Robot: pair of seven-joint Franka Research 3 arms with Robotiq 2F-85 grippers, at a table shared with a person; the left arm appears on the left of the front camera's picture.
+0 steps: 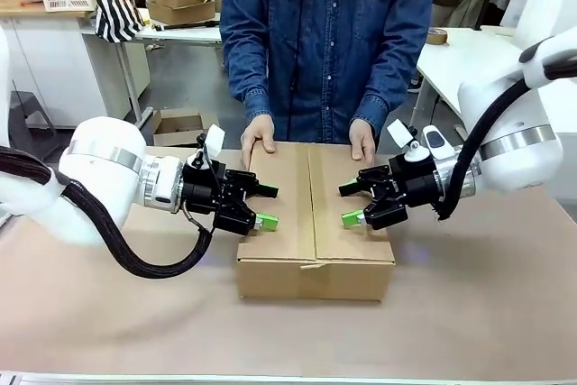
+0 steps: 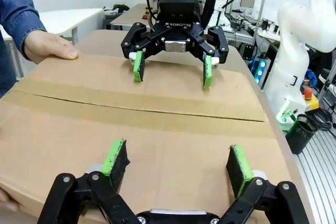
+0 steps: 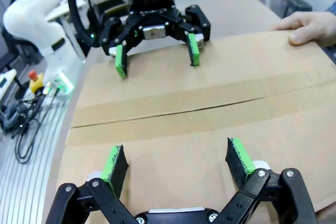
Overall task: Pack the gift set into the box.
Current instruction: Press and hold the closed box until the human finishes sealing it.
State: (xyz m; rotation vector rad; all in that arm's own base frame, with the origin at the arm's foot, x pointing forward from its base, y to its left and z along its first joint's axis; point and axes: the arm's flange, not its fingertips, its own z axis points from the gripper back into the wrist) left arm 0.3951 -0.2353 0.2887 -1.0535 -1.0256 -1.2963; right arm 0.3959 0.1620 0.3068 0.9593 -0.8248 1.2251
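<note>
Box (image 1: 315, 214): brown corrugated, flaps shut, centre seam.
Left gripper (image 1: 267, 206): fingers wide over box's left side.
Right gripper (image 1: 352, 204): fingers wide, opposite side.
Front view: both person's hands (image 1: 259, 137) at box's far edge.

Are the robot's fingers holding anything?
No. Both grippers, left and right, are open over the closed box. Only the person's hands press its far edge.

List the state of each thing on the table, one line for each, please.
box: flaps closed, tape along seam.
left gripper: open, at the box's left edge.
right gripper: open, at the box's right edge.
person's hands: both resting on the box's far edge.
gift set: not visible.
</note>
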